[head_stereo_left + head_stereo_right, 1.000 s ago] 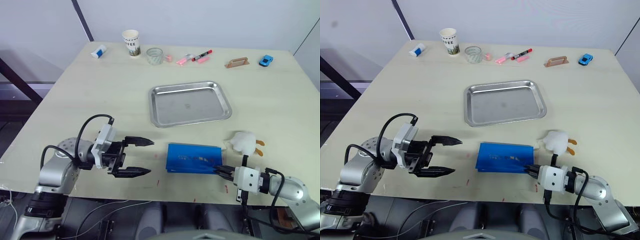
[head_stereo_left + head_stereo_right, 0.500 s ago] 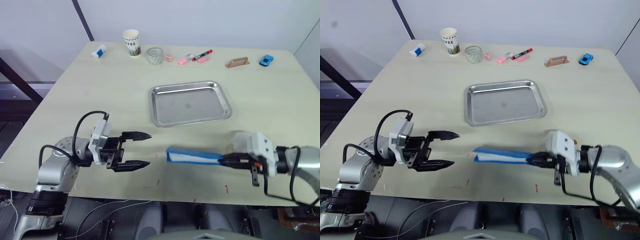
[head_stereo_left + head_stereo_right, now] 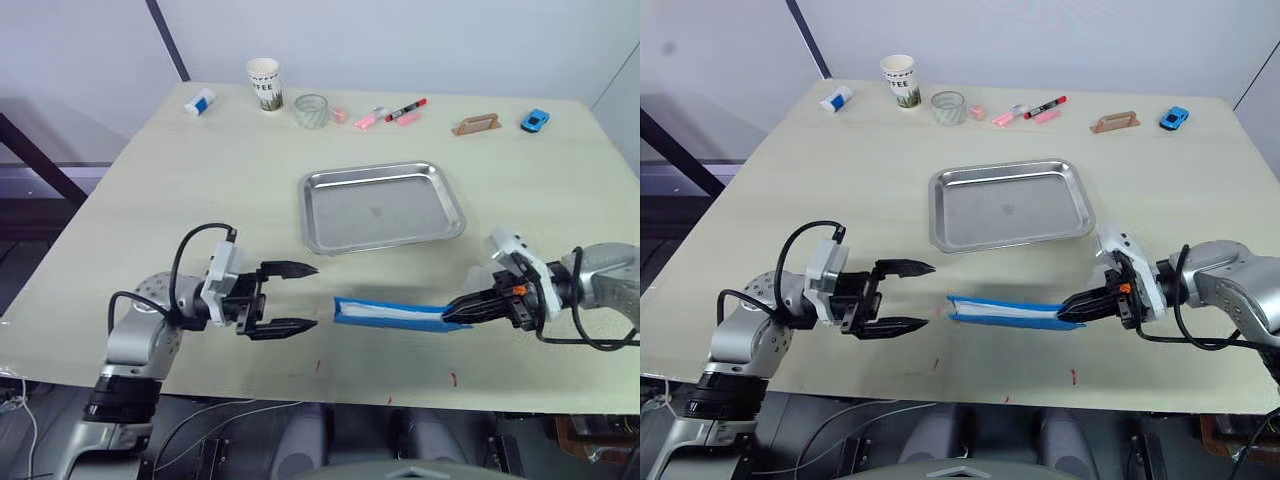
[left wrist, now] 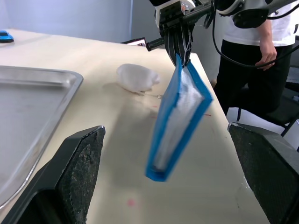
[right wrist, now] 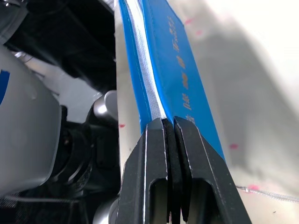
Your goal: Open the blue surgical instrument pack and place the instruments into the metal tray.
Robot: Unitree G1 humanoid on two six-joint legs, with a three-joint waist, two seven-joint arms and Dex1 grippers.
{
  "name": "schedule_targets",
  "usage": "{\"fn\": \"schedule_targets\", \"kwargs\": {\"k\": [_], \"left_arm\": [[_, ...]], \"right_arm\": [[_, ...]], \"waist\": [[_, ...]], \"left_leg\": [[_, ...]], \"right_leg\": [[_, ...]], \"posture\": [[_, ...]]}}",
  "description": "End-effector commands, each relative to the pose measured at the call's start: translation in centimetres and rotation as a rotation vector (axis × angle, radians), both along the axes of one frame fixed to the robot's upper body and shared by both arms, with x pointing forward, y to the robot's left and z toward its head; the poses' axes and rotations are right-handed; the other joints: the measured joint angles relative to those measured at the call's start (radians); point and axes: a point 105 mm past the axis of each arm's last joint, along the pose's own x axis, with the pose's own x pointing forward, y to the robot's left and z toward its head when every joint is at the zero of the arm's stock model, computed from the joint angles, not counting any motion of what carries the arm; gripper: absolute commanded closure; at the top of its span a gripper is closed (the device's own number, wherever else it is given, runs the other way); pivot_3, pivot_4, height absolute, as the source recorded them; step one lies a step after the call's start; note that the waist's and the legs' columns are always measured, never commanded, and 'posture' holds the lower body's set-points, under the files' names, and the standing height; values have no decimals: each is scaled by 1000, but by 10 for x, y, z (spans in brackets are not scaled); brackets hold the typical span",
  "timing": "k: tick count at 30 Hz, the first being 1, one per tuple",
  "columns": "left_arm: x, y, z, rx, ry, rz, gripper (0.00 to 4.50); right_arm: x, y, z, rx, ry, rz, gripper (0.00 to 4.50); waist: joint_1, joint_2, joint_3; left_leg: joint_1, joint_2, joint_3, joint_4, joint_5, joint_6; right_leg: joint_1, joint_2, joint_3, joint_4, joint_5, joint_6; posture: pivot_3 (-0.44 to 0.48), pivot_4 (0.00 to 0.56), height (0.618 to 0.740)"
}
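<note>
The right arm reached in from the lower right of the frame, its forearm lying low and level over the surface [image 3: 200, 170], wrist turned so the right gripper [image 3: 462, 311] pointed toward the middle. Its fingers [image 5: 161, 158] were pressed together on the near edge of the blue surgical instrument pack [image 3: 392, 314], pinching one blue cover. The pack hung from that pinch, lifted clear of the surface, edge-on in the head view as a thin blue strip with a pale lining showing along its top. From the left wrist camera it looked partly open, the two blue covers spread in a narrow wedge with white-grey lining between them, and its shadow fell on the wood below.

The left arm came in from the lower left, elbow bent, forearm level, the left gripper [image 3: 296, 297] aimed rightward at the pack's free end. Its two black fingers [image 3: 288, 269] were spread wide, one above the other in the frame, holding nothing; the pack's end sat just beside their tips, not touching.

The metal tray [image 3: 445, 228] lay in the centre of the frame, above the pack and apart from it. A white crumpled object [image 4: 136, 77] rested on the surface near the right gripper. A person in a white top and black trousers [image 4: 243, 65] stood beyond the surface's edge.
</note>
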Motion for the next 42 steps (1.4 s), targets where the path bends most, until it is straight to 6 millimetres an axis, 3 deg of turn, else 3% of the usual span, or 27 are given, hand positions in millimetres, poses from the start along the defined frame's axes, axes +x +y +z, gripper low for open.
{"fn": "schedule_targets", "kwargs": {"k": [1, 11, 25, 28, 31, 42], "left_arm": [[0, -5, 4, -19, -28, -28, 0], [2, -31, -7, -19, -73, -76, 0], [4, -42, -18, -34, -95, -78, 0], [4, -43, -19, -37, -90, -77, 647], [5, -43, -20, -37, -106, -73, 1657], [8, -54, -16, -39, -137, -99, 1657]], "right_arm": [[6, 2, 3, 4, -49, 42, 4441], [17, 4, -7, 1, -18, 57, 4441], [20, 3, -13, 8, 20, 35, 4441], [20, 3, -14, 7, 29, 28, 4500], [19, 4, -13, 13, 30, 31, 4500], [19, 3, -13, 11, 26, 27, 4500]], "waist": [[-1, 0, 0], [-1, 0, 0], [-2, 0, 0], [-2, 0, 0], [-2, 0, 0], [-2, 0, 0]], "left_leg": [[0, 0, 0, 0, 0, 0], [0, 0, 0, 0, 0, 0], [0, 0, 0, 0, 0, 0], [0, 0, 0, 0, 0, 0], [1, 0, 0, 0, 0, 0], [1, 0, 0, 0, 0, 0]], "right_leg": [[0, 0, 0, 0, 0, 0], [0, 0, 0, 1, 0, 0], [0, 0, 0, 1, 0, 0], [0, 0, 0, 1, 0, 0], [0, 0, 0, 1, 0, 0], [0, 0, 0, 1, 0, 0]], "posture": [[0, 150, 740], [0, 150, 740], [0, 150, 740], [0, 150, 740], [0, 150, 740], [0, 150, 740]]}}
